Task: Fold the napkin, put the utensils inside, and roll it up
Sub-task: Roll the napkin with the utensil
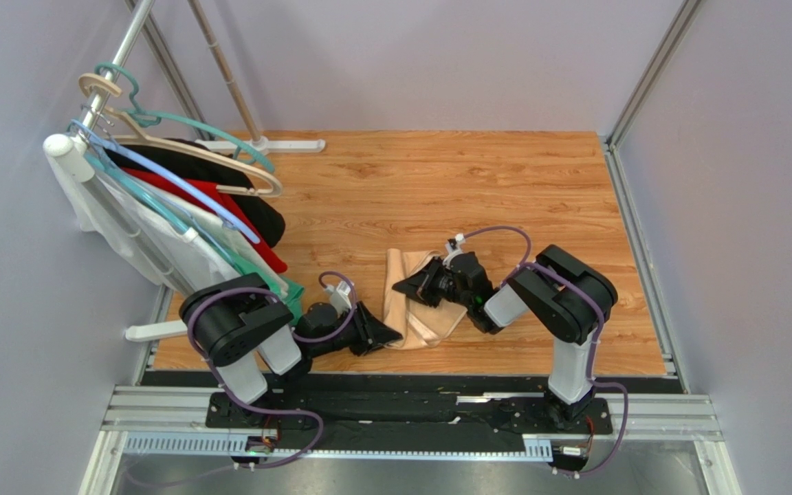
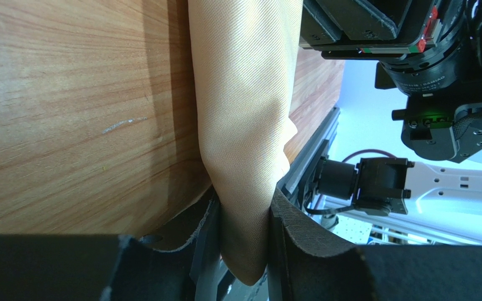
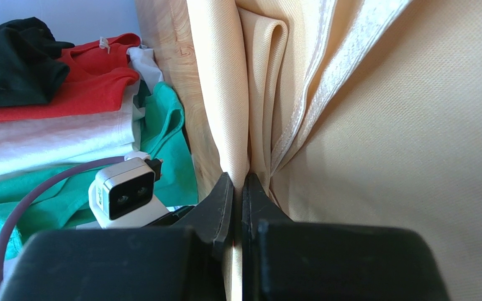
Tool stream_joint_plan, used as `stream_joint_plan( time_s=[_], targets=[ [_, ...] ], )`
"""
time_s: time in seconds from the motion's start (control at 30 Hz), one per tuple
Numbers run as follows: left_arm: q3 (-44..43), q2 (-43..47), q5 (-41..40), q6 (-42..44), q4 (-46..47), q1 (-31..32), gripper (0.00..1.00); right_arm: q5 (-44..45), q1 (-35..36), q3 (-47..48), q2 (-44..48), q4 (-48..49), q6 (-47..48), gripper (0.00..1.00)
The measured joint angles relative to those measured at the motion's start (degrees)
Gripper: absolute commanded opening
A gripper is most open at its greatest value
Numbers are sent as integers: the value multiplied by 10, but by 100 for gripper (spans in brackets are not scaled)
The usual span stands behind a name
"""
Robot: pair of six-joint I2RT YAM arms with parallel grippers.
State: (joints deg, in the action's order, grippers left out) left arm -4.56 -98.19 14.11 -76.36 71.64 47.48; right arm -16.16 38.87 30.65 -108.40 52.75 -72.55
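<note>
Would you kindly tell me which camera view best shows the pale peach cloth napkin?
The top external view: only there does the pale peach cloth napkin show nearly whole, a bunched strip on the wooden table. The left wrist view shows one fold pinched by the left gripper; the right wrist view shows pleats at the right gripper.

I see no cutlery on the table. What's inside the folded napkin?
Only cloth shows: the napkin lies bunched in overlapping folds on the wooden table, pinched by the left gripper and right gripper. No utensils are visible; the layers hide whatever may lie inside.
</note>
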Motion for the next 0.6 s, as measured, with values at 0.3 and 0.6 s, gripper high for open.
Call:
stream_joint_plan(
  time_s=[0.3, 0.6],
  targets=[
    [-19, 93, -3, 29, -152, 0, 0, 0, 0, 1, 1, -14, 32, 0],
    [-34, 187, -22, 78, -294, 0, 0, -11, 1, 9, 2, -23, 55, 9]
  ],
)
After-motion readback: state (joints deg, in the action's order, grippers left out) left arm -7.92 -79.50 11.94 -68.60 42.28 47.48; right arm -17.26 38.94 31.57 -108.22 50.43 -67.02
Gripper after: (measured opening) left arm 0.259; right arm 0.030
